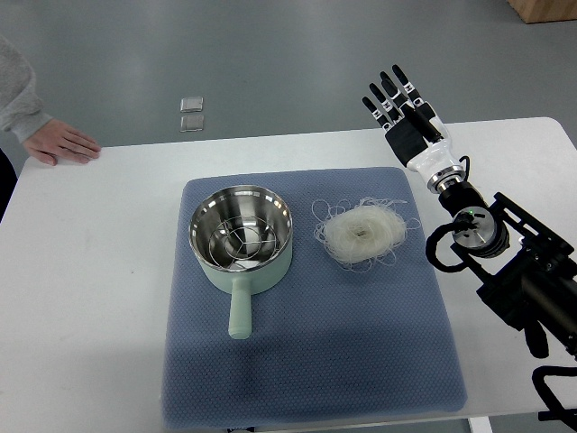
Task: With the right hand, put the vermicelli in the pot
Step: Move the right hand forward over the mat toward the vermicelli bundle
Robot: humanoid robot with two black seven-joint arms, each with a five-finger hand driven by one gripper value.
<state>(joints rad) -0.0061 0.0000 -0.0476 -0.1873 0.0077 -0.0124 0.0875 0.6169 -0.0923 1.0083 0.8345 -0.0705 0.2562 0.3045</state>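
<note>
A pale nest of vermicelli (362, 231) lies on the blue mat (306, 361), right of centre. To its left stands a mint-green pot (241, 236) with a steel inside and its handle pointing toward me. My right hand (397, 101) is raised beyond the mat's far right corner, fingers spread and straight, holding nothing. It is well apart from the vermicelli. My left arm does not show.
A person's hand (63, 144) and grey sleeve rest on the white table (90, 298) at the far left edge. Two small clear squares (191, 114) lie on the floor beyond the table. My dark right forearm (514, 262) crosses the table's right side.
</note>
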